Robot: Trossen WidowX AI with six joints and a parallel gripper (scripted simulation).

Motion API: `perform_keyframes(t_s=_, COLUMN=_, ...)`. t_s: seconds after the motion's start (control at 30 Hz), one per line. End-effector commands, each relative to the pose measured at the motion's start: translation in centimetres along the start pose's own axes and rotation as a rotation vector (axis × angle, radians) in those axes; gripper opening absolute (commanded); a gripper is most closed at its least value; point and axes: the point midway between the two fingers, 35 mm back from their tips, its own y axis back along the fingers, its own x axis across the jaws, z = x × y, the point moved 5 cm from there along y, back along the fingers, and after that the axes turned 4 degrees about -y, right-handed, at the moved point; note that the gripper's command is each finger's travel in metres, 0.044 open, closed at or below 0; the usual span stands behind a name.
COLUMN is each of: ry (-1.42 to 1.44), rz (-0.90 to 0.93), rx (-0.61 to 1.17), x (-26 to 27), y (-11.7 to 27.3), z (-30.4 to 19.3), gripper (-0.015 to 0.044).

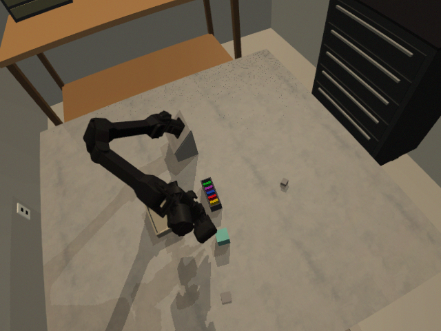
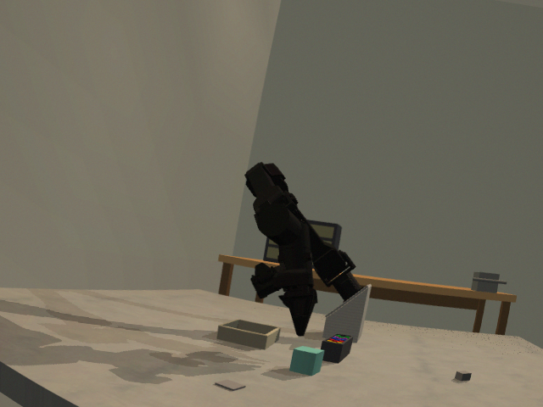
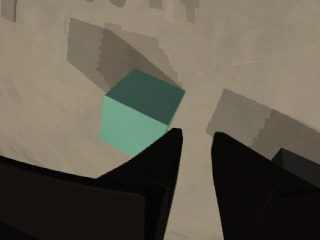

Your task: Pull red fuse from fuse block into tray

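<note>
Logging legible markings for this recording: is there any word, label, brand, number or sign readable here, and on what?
None: no readable text in any view.
Fuse block: coloured fuses only, no markings legible.
Teal cube: plain faces.
Tray: plain.
Drawer cabinet: bare handles, no label.
Wall outlet: unmarked.

Top cam: high, angled down over the table (image 1: pixel 302 231), far off. Exterior cam: low, near table level, side-on, mid-distance. Wrist cam: on the arm, looking down, very close. All three share the teal cube (image 1: pixel 222 236) (image 2: pixel 306 359) (image 3: pixel 140 119): 5 o'clock in top and exterior, 10 o'clock in wrist.
</note>
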Motion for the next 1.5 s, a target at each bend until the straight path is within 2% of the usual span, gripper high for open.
perform_keyframes(t_s=0.0, ry=-0.115, rz=-0.165, rx=-0.120, x=-3.9, y=0.6, z=-5.7, gripper=0.0074)
perform_keyframes(t_s=0.23, ry=-0.188, rz=-0.214, rx=-0.292, x=-7.8, y=1.9, z=-9.3, gripper=0.0074)
perform_keyframes(t_s=1.47, ry=-0.189, rz=-0.214, rx=-0.295, x=-8.4, y=-0.2, z=-8.5, gripper=0.0074)
